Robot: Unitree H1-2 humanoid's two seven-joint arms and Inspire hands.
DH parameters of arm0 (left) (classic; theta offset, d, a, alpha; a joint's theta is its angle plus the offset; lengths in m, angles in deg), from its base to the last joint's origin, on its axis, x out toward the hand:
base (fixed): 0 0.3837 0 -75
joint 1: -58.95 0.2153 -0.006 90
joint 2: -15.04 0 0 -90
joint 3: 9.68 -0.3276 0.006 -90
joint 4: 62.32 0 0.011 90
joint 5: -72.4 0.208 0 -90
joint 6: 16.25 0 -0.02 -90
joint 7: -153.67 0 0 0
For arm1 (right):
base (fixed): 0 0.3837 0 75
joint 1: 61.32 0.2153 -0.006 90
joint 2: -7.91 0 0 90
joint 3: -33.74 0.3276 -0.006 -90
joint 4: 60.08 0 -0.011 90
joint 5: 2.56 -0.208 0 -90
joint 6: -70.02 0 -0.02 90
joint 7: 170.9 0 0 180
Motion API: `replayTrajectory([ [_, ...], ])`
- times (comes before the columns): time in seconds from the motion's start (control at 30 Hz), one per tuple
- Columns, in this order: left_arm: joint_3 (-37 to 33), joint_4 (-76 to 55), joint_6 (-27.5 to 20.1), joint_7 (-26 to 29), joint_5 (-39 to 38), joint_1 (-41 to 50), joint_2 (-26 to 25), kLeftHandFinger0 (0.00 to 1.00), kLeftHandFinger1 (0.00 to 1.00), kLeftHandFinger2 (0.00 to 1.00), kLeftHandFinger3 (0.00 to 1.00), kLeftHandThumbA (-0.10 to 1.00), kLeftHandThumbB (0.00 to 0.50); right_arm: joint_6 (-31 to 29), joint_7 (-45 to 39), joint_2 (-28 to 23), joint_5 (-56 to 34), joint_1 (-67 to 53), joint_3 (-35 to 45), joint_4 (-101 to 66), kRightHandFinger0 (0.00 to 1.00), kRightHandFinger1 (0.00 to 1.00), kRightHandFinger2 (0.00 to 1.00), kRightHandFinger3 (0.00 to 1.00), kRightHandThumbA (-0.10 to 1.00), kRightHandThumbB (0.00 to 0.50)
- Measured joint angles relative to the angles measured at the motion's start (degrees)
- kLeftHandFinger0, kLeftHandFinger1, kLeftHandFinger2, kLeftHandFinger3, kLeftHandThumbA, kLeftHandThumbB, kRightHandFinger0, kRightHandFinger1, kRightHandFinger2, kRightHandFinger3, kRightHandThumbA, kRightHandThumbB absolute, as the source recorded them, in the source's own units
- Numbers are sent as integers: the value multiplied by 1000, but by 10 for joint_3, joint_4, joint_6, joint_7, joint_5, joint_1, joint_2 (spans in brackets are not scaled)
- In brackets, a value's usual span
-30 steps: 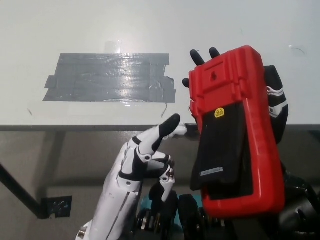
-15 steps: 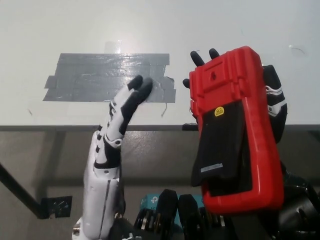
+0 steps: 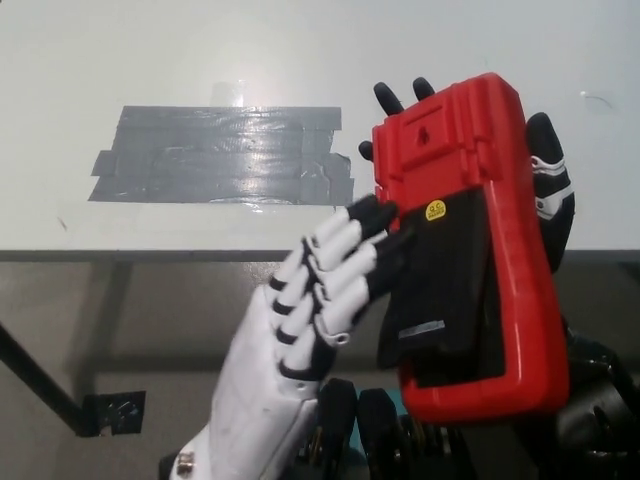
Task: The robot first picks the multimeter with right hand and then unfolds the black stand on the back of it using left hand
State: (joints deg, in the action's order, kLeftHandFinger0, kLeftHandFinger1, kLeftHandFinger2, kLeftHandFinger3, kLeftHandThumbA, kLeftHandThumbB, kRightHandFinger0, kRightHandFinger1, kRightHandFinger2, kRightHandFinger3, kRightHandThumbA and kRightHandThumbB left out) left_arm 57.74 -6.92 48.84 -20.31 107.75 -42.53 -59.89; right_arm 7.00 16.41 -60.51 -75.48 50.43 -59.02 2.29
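Right hand (image 3: 545, 190) grips the red multimeter (image 3: 465, 240), back up; its yellow sticker (image 3: 435, 211) is unreadable. Left hand's (image 3: 320, 290) spread fingers (image 3: 375, 215) touch the black stand (image 3: 445, 290).

Bright, even overhead light, sharp except for the left hand's motion-blurred fingertips; white glare on the grey tape patch (image 3: 222, 155), dimmer under the table (image 3: 120, 60)

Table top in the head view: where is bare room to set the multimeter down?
Bare white table lies above the grey tape patch, left of it, and along the near edge below it. Crowded at right: the right hand holds the red multimeter, with the left hand at its black stand.
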Motion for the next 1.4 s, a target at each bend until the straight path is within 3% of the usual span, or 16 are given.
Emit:
replayTrajectory([
  [0.07, -7, 9, -2, -1, 1, 6, 1, 1000, 882, 913, 1000, 1000, 500, 0, -1, -1, 0, 1, 0, 1, 0, 55, 565, 734, -100, 104],
  [0.1, -13, 12, -4, -1, 0, 8, 2, 1000, 534, 674, 1000, 1000, 500, 0, -1, -2, -1, 1, 0, 1, 0, 94, 651, 757, -100, 117],
  [0.13, -15, 12, -4, -1, -1, 8, 2, 1000, 425, 597, 1000, 1000, 500, 0, 0, -2, -2, 1, 1, 1, 0, 109, 674, 770, -100, 123],
  [0.23, -21, 12, -5, 8, -12, 8, 2, 647, 5, 23, 1000, 1000, 457, 0, 2, 0, -6, 1, 1, 1, 0, 133, 714, 813, -100, 108],
  [0.4, -29, 12, -7, 30, -26, -5, -2, 509, 0, 15, 1000, 1000, 413, 0, 7, 0, -17, 2, 3, 1, 0, 139, 720, 810, -100, 113],
  [0.5, -33, 12, -7, 33, -27, -9, -3, 181, 0, 0, 1000, 1000, 473, 0, 11, 0, -21, 2, 4, 1, 0, 132, 714, 812, -100, 108],
  [0.57, -34, 11, -7, 34, -28, -9, -3, 272, 0, 0, 1000, 1000, 462, 0, 12, 0, -23, 4, 4, 1, 0, 131, 715, 816, -100, 104],
  [0.63, -33, 11, -7, 34, -28, -9, -3, 101, 0, 0, 1000, 1000, 468, 0, 12, 0, -25, 6, 4, 1, 0, 130, 714, 814, -100, 106],
  [0.83, -26, 7, -7, 30, -30, -8, -3, 300, 0, 0, 1000, 1000, 489, 0, 14, 0, -28, 11, 4, 1, 0, 127, 721, 806, -100, 110],
  [0.97, -19, -1, -6, 16, -44, -6, -3, 223, 0, 0, 1000, 1000, 419, 0, 15, 0, -32, 12, 4, 1, 0, 151, 750, 823, -100, 123],
  [1.07, -12, -13, -7, 9, -53, -4, -3, 176, 0, 1, 1000, 1000, 456, 0, 17, 0, -35, 12, 5, 1, 0, 142, 711, 815, -100, 117],
  [1.13, -3, -17, -7, 12, -50, -3, -3, 571, 81, 113, 1000, 1000, 479, 0, 17, 0, -36, 11, 6, 2, 0, 124, 678, 792, -100, 107],
  [1.2, 4, -18, -7, 13, -53, 0, -4, 1000, 511, 587, 1000, 999, 500, 0, 18, 0, -37, 11, 11, 3, 0, 131, 717, 825, -100, 96],
  [1.23, 7, -19, -7, 15, -57, 4, -7, 1000, 592, 676, 1000, 998, 500, -1, 18, 0, -37, 12, 15, 5, 0, 150, 753, 892, -100, 100],
  [1.3, 17, -25, -7, 16, -65, 17, -16, 1000, 1000, 1000, 1000, 1000, 475, -3, 21, 0, -36, 12, 25, 10, 0, 191, 828, 1000, -100, 88],
  [1.4, 56, -32, -8, 19, -62, 43, -26, 1000, 1000, 1000, 1000, 1000, 443, -10, 28, -1, -38, 21, 54, 31, 0, 187, 823, 1000, -100, 103],
])
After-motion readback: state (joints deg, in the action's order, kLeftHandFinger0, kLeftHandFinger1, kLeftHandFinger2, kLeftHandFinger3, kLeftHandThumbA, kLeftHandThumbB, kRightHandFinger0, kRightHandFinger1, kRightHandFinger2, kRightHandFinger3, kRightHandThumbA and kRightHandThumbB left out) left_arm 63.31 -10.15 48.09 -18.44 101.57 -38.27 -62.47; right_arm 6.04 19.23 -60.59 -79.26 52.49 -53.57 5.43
